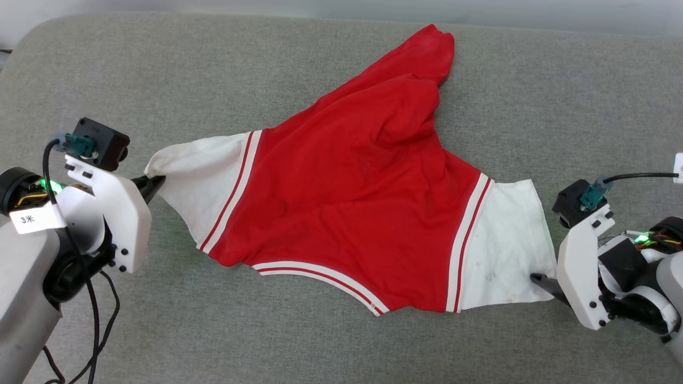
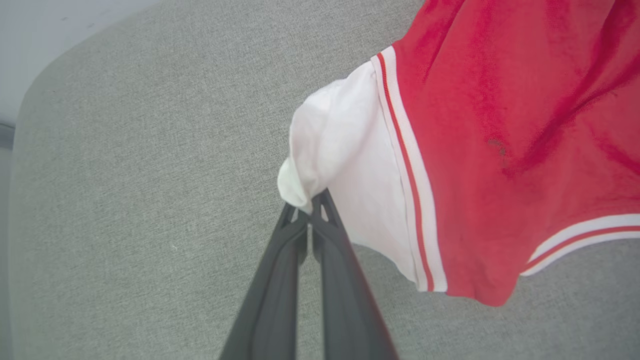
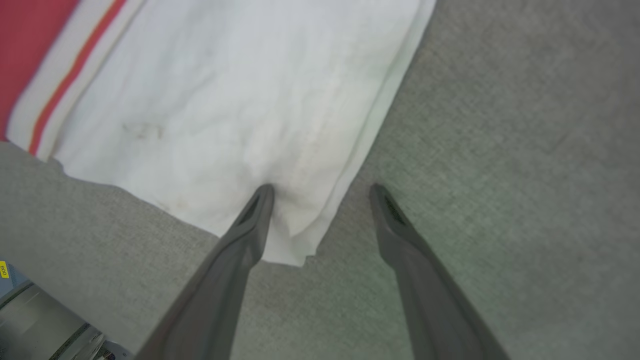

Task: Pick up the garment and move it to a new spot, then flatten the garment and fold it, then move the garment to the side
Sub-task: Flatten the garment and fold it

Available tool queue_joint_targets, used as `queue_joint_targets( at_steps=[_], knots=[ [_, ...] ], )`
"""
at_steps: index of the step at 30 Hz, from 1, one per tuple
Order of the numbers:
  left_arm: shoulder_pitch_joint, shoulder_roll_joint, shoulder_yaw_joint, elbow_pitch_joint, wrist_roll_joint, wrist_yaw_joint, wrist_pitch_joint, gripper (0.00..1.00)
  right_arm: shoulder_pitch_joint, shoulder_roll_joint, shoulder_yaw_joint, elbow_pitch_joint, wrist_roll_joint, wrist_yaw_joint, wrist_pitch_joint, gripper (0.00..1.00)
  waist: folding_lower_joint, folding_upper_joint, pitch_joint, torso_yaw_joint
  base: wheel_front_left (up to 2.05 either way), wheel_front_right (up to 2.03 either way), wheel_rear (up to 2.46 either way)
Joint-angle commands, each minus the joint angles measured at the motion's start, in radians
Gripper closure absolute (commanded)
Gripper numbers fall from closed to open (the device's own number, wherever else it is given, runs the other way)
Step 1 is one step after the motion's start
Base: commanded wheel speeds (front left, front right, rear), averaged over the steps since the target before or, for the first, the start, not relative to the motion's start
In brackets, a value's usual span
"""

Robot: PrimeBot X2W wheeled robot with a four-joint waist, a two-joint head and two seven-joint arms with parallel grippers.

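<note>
- Left gripper (image 2: 311, 209) is clamped on the garment (image 1: 352, 202) at its left sleeve tip, fingertips partly buried in cloth.
- Right gripper (image 3: 322, 192) gapes wide astride the right sleeve's corner.
- Garment sprawls on the grey pad (image 1: 533, 80), far end bunched over itself.

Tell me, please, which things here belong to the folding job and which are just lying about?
Job: garment; left gripper, fingers shut on one white sleeve; right gripper, fingers open at the other sleeve.
Lying about: grey cushion; black cable; paper tag.
</note>
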Motion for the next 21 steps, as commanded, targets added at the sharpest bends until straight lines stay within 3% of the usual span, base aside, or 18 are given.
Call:
queue_joint_targets(
  at_steps=[1,6,7,8,9,14,21],
  knots=[
    [-0.015,-0.004,0.0,0.003,0.006,-0.001,-0.01,1.0,0.03,0.036,0.046,0.052,0.009,0.0,-0.014,0.0,0.0,-0.0001,0.01,0.005,0.0,0.0,0.0],
    [-0.018,-0.003,-0.004,0.018,0.004,-0.007,-0.023,1.0,0.05,0.064,0.131,0.131,0.017,0.001,-0.086,0.0,0.0,-0.0001,0.015,0.002,0.0,0.0,0.0],
    [-0.017,-0.003,-0.005,0.022,0.002,-0.007,-0.024,1.0,0.045,0.066,0.142,0.136,0.021,0.001,-0.105,0.27,0.0,-0.0001,0.013,0.0,0.0,0.0,0.0],
    [-0.014,-0.002,-0.005,0.027,0.0,-0.007,-0.026,1.0,0.033,0.067,0.147,0.14,0.022,0.001,-0.127,0.93,0.0,-0.0001,0.01,-0.003,0.0,0.0,0.0],
    [-0.011,-0.001,-0.007,0.03,-0.001,-0.007,-0.027,1.0,0.021,0.065,0.156,0.143,0.026,0.001,-0.14,1.0,0.0,-0.0001,0.006,-0.005,0.0,0.0,0.0],
    [0.0,-0.008,-0.014,0.037,-0.012,-0.015,-0.054,1.0,-0.034,0.034,0.155,0.144,0.035,0.001,-0.253,1.0,0.0,-0.0001,-0.032,-0.013,0.0,0.0,0.0],
    [0.028,0.004,0.004,0.006,-0.029,-0.02,-0.126,1.0,-0.016,0.013,0.057,0.084,0.046,-0.001,-0.446,1.0,0.0,-0.0001,-0.122,-0.021,0.0,0.0,0.0]
  ],
)
